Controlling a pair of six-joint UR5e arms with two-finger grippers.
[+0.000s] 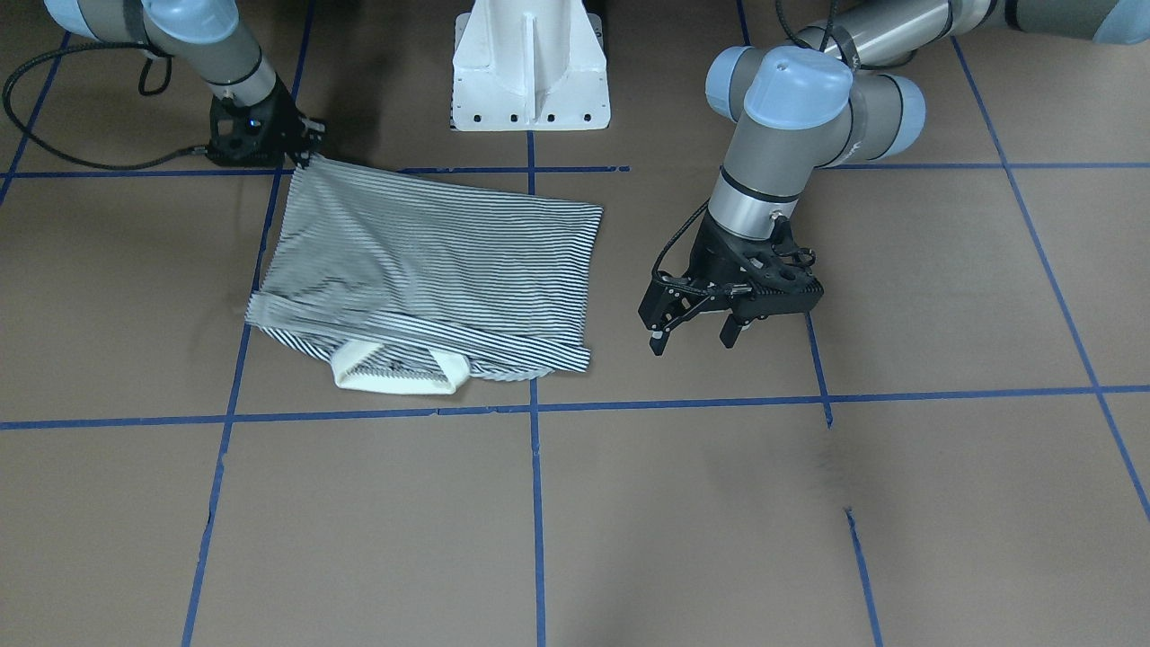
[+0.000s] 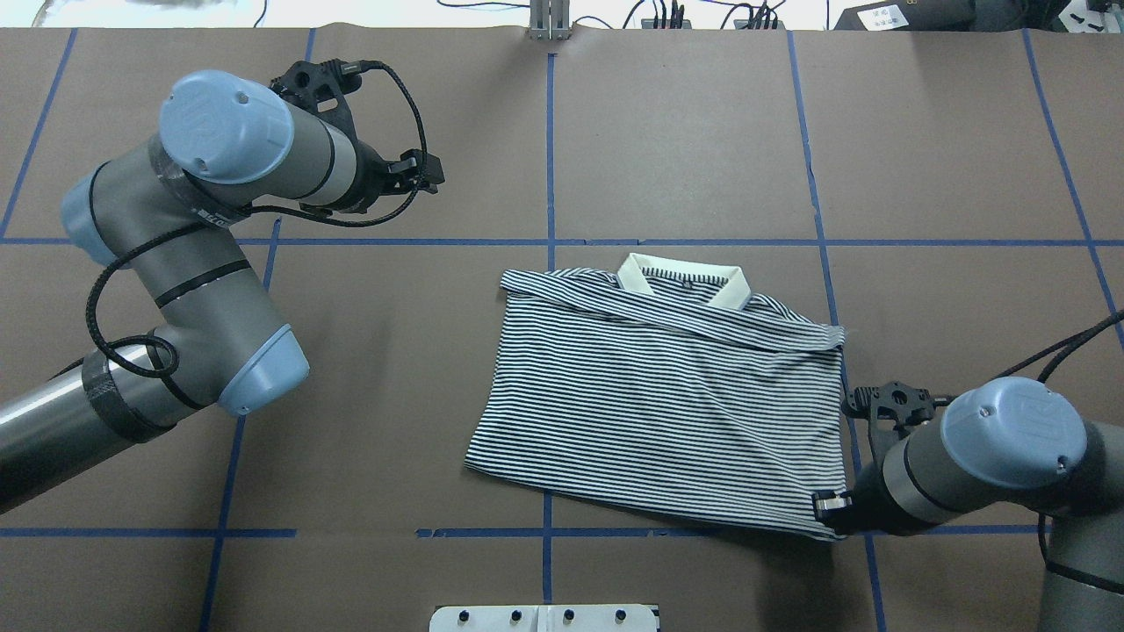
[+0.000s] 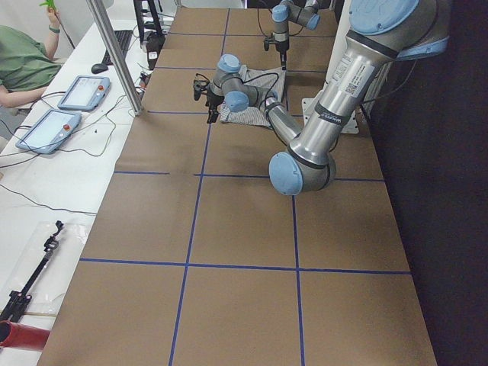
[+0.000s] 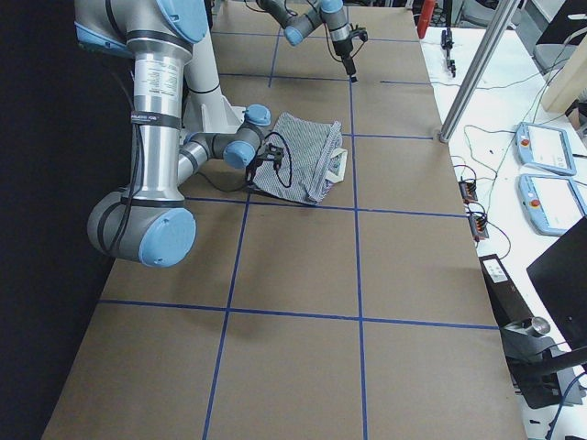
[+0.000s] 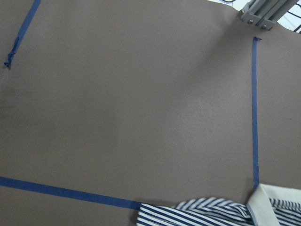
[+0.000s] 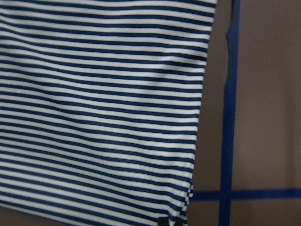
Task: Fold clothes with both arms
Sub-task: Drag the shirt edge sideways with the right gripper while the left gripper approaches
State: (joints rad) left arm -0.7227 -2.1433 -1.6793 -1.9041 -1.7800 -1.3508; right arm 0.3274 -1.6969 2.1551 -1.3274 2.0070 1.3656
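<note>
On the brown table [image 1: 898, 503], roughly in front of the robot's white pedestal [image 1: 530, 81], the striped polo shirt [image 1: 431, 261] lies folded into a rough rectangle. Its cream collar [image 1: 395, 373] is on the edge farthest from the robot. Blue tape lines [image 1: 536, 503] cross the table under and around it.

The right gripper [image 1: 307, 148] is at the shirt's corner nearest the robot, on the robot's right side. Its fingers are closed on that corner, and the cloth rises from the table in a taut, tented fold up to them. The rest of the shirt lies flat. The right wrist view shows stripes filling most of the picture, with the shirt's side edge running beside a tape line.

The left gripper [image 1: 694, 337] is on the opposite side of the shirt, near its side edge but apart from it, touching no cloth. It points down at the table, its two fingers spread wide with nothing between them. The left wrist view looks mostly at the table surface, with only the collar end of the shirt at the bottom edge.
</note>
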